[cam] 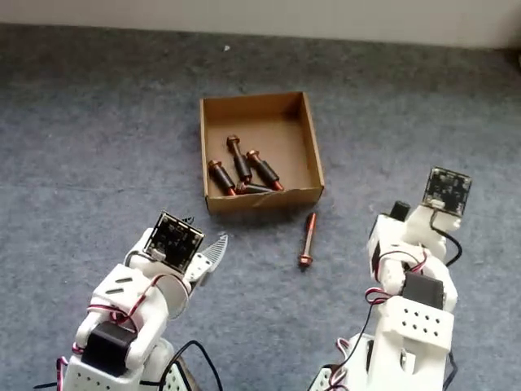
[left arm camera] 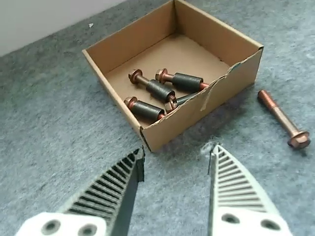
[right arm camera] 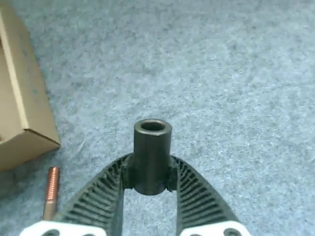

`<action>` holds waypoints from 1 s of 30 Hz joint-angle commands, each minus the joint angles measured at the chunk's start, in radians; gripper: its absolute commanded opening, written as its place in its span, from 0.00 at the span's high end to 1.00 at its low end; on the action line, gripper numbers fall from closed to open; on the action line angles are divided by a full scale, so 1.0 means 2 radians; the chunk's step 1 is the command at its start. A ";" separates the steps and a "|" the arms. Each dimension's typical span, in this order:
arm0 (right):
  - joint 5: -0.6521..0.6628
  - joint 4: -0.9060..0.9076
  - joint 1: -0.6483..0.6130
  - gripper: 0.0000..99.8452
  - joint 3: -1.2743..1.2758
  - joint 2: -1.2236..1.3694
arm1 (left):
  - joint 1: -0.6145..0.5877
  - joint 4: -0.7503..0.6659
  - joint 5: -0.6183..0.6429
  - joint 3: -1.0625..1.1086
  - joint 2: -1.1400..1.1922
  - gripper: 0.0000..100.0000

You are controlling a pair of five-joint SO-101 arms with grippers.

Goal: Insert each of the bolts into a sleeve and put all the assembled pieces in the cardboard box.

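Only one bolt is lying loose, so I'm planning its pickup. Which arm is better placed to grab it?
Left. The left gripper is open and empty, with the bolt lying free nearby; the right gripper is shut on a sleeve.
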 commanded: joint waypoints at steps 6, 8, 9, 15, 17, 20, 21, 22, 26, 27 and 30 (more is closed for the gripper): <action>-0.011 -0.015 0.014 1.00 -0.004 -0.010 | 0.040 0.008 0.005 -0.142 0.160 0.77; -0.011 -0.015 0.014 1.00 -0.004 -0.010 | 0.040 0.007 0.021 -0.188 0.236 0.77; -0.011 -0.015 0.014 1.00 -0.004 -0.010 | 0.043 0.007 0.026 -0.211 0.273 0.77; -0.011 -0.015 0.027 1.00 -0.003 -0.010 | 0.086 0.006 0.088 -0.330 0.474 0.77; -0.012 -0.015 0.043 1.00 -0.003 -0.011 | 0.102 0.006 0.110 -0.362 0.527 0.77; -0.029 -0.016 0.063 0.99 -0.005 -0.013 | 0.125 0.006 0.138 -0.409 0.600 0.77; -0.031 -0.016 0.066 0.99 -0.005 -0.013 | 0.131 0.005 0.147 -0.424 0.621 0.77; -0.032 -0.016 0.067 0.99 -0.005 -0.013 | 0.138 -0.002 0.155 -0.435 0.642 0.77; -0.033 -0.026 0.068 0.99 -0.004 -0.013 | 0.163 -0.038 0.189 -0.464 0.716 0.77; -0.033 -0.026 0.068 0.99 -0.004 -0.013 | 0.169 -0.051 0.199 -0.467 0.735 0.77; -0.032 -0.026 0.068 0.99 -0.004 -0.013 | 0.187 -0.091 0.226 -0.470 0.782 0.77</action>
